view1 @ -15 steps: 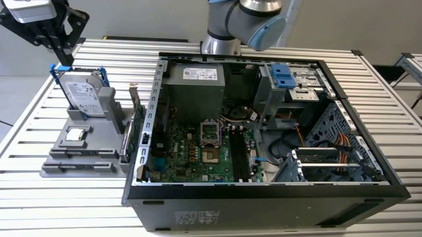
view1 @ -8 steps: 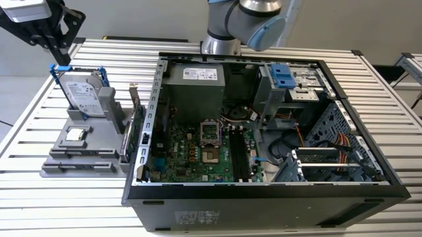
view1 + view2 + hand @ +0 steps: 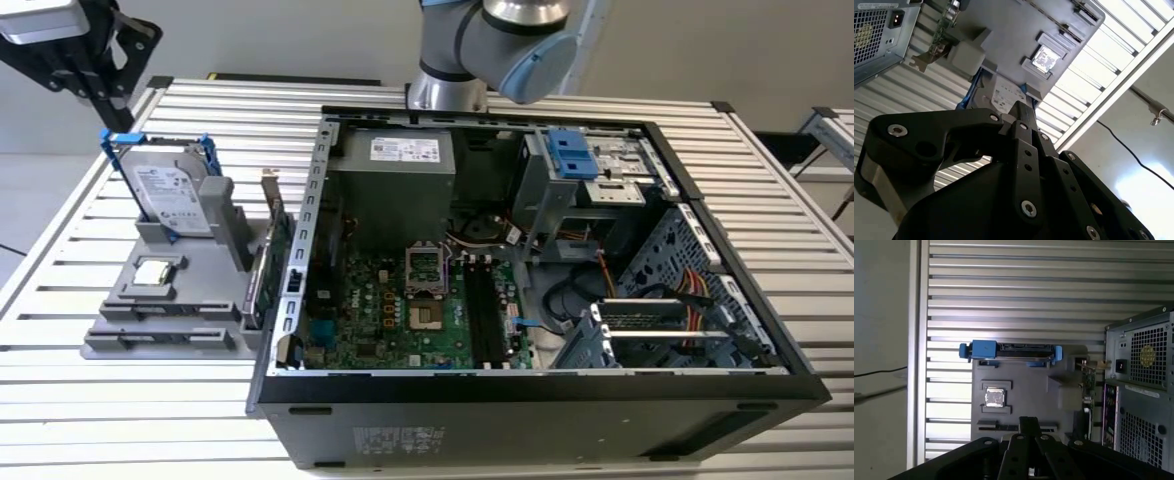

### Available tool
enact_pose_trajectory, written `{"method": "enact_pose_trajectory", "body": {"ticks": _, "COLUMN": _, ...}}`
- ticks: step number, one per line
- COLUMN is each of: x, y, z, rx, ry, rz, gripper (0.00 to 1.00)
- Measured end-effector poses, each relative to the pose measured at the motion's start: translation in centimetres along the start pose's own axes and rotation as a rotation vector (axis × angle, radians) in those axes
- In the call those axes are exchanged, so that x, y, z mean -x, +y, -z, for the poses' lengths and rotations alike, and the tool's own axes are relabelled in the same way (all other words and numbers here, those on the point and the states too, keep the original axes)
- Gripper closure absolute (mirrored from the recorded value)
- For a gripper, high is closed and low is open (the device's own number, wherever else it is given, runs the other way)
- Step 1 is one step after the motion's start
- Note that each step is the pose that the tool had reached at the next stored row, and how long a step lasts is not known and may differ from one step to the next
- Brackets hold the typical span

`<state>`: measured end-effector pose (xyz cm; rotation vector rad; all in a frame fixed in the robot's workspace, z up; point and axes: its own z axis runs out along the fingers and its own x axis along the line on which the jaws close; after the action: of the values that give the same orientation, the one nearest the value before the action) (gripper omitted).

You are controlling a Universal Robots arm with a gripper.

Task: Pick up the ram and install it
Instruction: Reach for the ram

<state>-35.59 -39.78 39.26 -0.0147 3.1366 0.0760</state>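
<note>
My black gripper [image 3: 110, 98] hangs at the exterior view's upper left, above the grey parts holder [image 3: 120, 345] and apart from it. Its fingertips [image 3: 1029, 423] are pressed together with nothing between them, and in both wrist views they point at the holder [image 3: 1004, 45]. A thin dark strip in the holder's long front slot [image 3: 999, 426] looks like the ram. It is seen edge-on and the fingers partly cover it. The black memory slots [image 3: 483, 315] lie on the motherboard inside the open computer case [image 3: 534, 400].
The holder also carries an upright hard drive with a blue frame [image 3: 171, 195], a small square silver chip [image 3: 155, 270] and a green card with a metal bracket [image 3: 271, 250] beside the case wall. Everything stands on a slatted metal table [image 3: 80, 420]. The arm's base [image 3: 494, 50] is behind the case.
</note>
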Motion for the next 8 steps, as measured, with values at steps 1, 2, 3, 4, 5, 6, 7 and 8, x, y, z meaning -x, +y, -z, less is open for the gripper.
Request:
{"method": "enact_pose_trajectory", "body": {"ticks": 1, "x": -0.03, "y": 0.0, "z": 0.0, "rx": 0.0, "ry": 0.0, "rz": 0.0, "gripper": 1.0}}
{"method": "enact_pose_trajectory", "body": {"ticks": 2, "x": -0.03, "y": 0.0, "z": -0.01, "rx": 0.0, "ry": -0.0001, "rz": 0.0, "gripper": 1.0}}
{"method": "enact_pose_trajectory", "body": {"ticks": 3, "x": -0.03, "y": 0.0, "z": -0.01, "rx": 0.0001, "ry": -0.0001, "rz": 0.0, "gripper": 1.0}}
{"method": "enact_pose_trajectory", "body": {"ticks": 4, "x": -0.03, "y": 0.0, "z": -0.01, "rx": 0.0001, "ry": -0.0001, "rz": 0.0, "gripper": 1.0}}
{"method": "enact_pose_trajectory", "body": {"ticks": 5, "x": -0.04, "y": 0.0, "z": -0.01, "rx": 0.0003, "ry": -0.0002, "rz": 0.0, "gripper": 1.0}}
{"method": "enact_pose_trajectory", "body": {"ticks": 6, "x": -0.04, "y": 0.0, "z": -0.01, "rx": 0.0006, "ry": -0.0001, "rz": 0.0, "gripper": 1.0}}
{"method": "enact_pose_trajectory", "body": {"ticks": 7, "x": -0.04, "y": 0.0, "z": -0.01, "rx": 0.0007, "ry": -0.0002, "rz": 0.0, "gripper": 1.0}}
{"method": "enact_pose_trajectory", "body": {"ticks": 8, "x": -0.03, "y": -0.01, "z": -0.01, "rx": 0.0007, "ry": -0.0001, "rz": 0.0, "gripper": 1.0}}
